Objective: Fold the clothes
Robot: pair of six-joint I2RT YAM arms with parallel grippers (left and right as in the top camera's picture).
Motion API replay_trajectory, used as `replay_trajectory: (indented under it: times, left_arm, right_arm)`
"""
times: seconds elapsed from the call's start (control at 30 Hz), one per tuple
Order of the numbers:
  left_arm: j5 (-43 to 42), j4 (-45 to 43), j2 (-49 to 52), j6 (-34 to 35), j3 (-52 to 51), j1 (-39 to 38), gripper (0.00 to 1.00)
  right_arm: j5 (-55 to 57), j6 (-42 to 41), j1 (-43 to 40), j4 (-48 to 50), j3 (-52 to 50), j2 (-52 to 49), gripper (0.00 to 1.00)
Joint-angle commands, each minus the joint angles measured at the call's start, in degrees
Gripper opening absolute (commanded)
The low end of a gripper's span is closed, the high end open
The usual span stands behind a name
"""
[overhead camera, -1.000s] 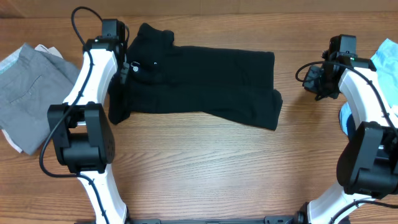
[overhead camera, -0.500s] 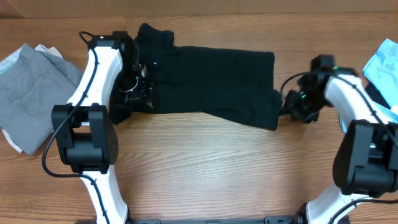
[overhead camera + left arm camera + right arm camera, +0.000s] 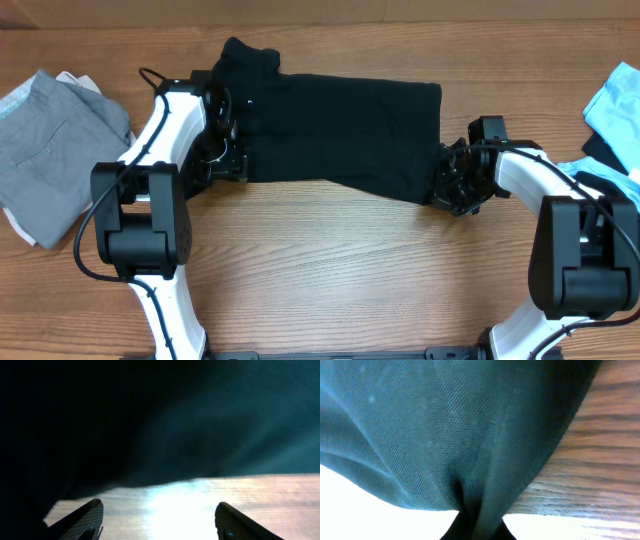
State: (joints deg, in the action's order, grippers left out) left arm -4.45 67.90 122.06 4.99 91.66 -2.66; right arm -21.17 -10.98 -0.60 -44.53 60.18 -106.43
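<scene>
clothes lie on a brown wood-grain tabletop [image 3: 330, 270]: a large black garment [image 3: 340, 130] is spread flat across the far middle, a grey garment [image 3: 50, 140] sits at the left edge over a white cloth [image 3: 25, 228], and a light blue garment [image 3: 615, 100] sits at the right edge. nothing of the room shows beyond the tabletop. the left arm reaches forward along the black garment's left side, with the left tool [image 3: 225, 160] low at the garment's near left edge. in the left wrist view its fingers [image 3: 82, 517] stand spread, bare wood between them and the dark cloth's edge just ahead. the right arm bends inward, with the right tool [image 3: 450, 185] at the garment's near right corner. in the right wrist view the cloth gathers into a tight fold at the bottom middle, where the tool is pressed together and pinching it.
</scene>
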Motion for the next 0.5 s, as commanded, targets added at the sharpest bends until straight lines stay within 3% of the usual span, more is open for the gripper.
replay_trajectory:
  times: [0.0, 0.2, 0.47]
  left_arm:
    - [3.76, -1.2, -0.02, 1.92, -1.18, -0.37, 0.75]
    - [1.73, -4.79, 0.09, 4.22, -1.84, -0.44, 0.75]
    - [-0.02, -12.81, 0.09, 8.59, -10.01, -0.44, 0.75]
  right_arm:
    - [11.63, -4.96, -0.31, 0.98, -1.25, -0.31, 0.04]
    - [22.32, -7.78, -4.22, 0.57, -0.11, -0.31, 0.04]
    - [32.22, -9.01, -9.22, -2.36, 5.57, -0.31, 0.04]
